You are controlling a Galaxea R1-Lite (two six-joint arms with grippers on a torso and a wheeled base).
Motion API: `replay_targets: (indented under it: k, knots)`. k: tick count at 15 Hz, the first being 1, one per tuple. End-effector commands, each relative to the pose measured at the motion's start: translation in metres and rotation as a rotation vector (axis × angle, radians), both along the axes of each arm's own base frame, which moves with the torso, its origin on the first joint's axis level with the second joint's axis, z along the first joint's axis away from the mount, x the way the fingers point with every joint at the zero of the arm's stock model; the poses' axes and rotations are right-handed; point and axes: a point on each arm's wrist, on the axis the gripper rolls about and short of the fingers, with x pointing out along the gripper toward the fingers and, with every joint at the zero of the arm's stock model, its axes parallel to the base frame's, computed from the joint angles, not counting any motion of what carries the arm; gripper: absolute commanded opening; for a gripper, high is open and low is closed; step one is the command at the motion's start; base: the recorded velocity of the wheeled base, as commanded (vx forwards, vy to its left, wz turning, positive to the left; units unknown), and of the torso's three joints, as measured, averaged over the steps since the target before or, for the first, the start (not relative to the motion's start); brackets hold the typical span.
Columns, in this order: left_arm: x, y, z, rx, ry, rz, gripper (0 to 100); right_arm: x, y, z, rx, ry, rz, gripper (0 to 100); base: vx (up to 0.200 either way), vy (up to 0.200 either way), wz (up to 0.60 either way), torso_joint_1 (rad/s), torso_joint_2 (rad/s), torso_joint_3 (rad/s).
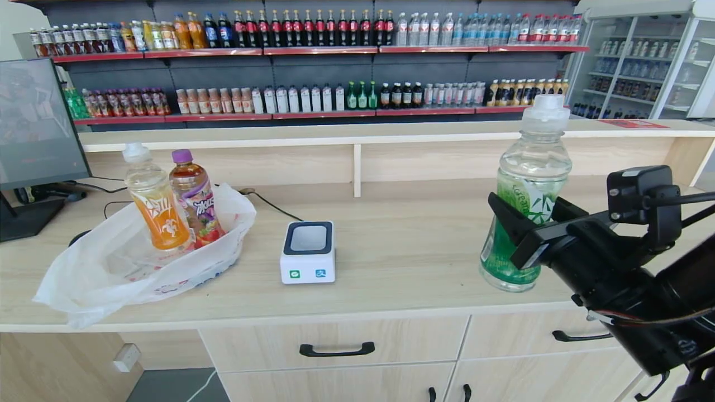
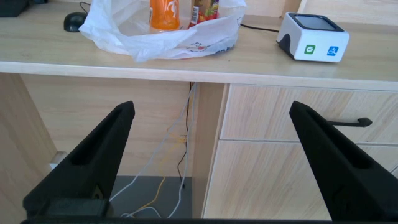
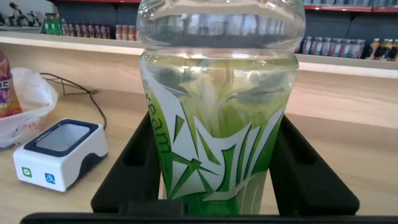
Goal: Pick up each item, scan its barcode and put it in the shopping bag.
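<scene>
My right gripper [image 1: 518,224] is clamped on the green-labelled bottle [image 1: 528,190], one finger on each side of its lower body; the bottle stands upright with its white cap on, near the front edge of the counter [image 1: 402,245] on my right; I cannot tell whether its base touches the wood. My left gripper [image 2: 211,168] hangs at about counter height with its fingers wide apart, holding nothing, facing the drawer fronts [image 2: 292,112].

The counter is pale wood grain; a raised ledge [image 1: 391,137] of the same wood runs along its far side; drawers with black handles [image 1: 335,349] sit beneath. The white scanner [image 1: 308,252] sits mid-counter, its dark window facing up, well apart from my bottle. To my left lies the white shopping bag [image 1: 111,268], open and slumped; inside it stand an orange bottle [image 1: 153,204] and a purple-capped bottle [image 1: 195,201], touching each other. A monitor [image 1: 33,123] stands at the far left; a black cable [image 1: 268,204] trails across the wood behind the bag.

Behind the counter, dark shelving with red edges [image 1: 313,53] carries rows of drinks; a glass-door fridge [image 1: 631,61] stands at the right.
</scene>
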Motion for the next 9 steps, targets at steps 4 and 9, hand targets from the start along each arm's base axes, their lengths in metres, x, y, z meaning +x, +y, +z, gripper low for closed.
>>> replay_targets:
  k: [4,9]
  knots:
    - [0.0,0.0,0.0,-0.001,-0.001,0.0,100,-0.01,-0.016,0.003,0.018,-0.004,-0.032,0,0.0,0.05,0.0,0.001,0.0,-0.002]
    - [0.0,0.0,0.0,-0.001,-0.001,0.0,100,-0.018,-0.024,0.002,0.016,-0.001,-0.044,0,0.0,0.2,0.0,0.012,0.0,0.003]
